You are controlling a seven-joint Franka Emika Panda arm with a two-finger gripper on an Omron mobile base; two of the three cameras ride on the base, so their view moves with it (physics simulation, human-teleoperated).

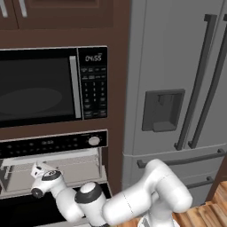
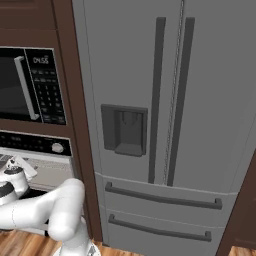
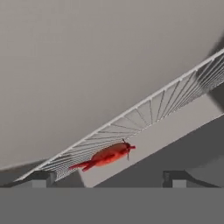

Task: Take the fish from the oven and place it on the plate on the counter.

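The oven [image 1: 53, 166] stood open with the fish [image 3: 107, 156] lying near the front edge of its wire rack [image 3: 144, 116]. The gripper [image 3: 107, 178] hung spread wide, empty, facing it. Grasping and plating remained.

Fish [image 3: 107, 156]: glossy red-orange skin, smooth, plastic-looking. It lies on a thin wire rack [image 3: 144, 114] of pale metal.
Oven [image 1: 53, 153]: cavity walls matt light grey, smooth; control strip [image 1: 48, 144] glossy black, with 1 white knob [image 1: 94, 141].
Microwave [image 1: 53, 84]: black glossy glass door, silvery handle.
Fridge [image 2: 170, 115]: brushed silver-grey metal, matt, with darker grey bar handles.
Cabinet surround [image 1: 117, 26]: dark brown wood, satin.
Floor [image 1: 204, 215]: warm wood planks.
Arm [image 1: 133, 201]: smooth white plastic shell, dark joints.
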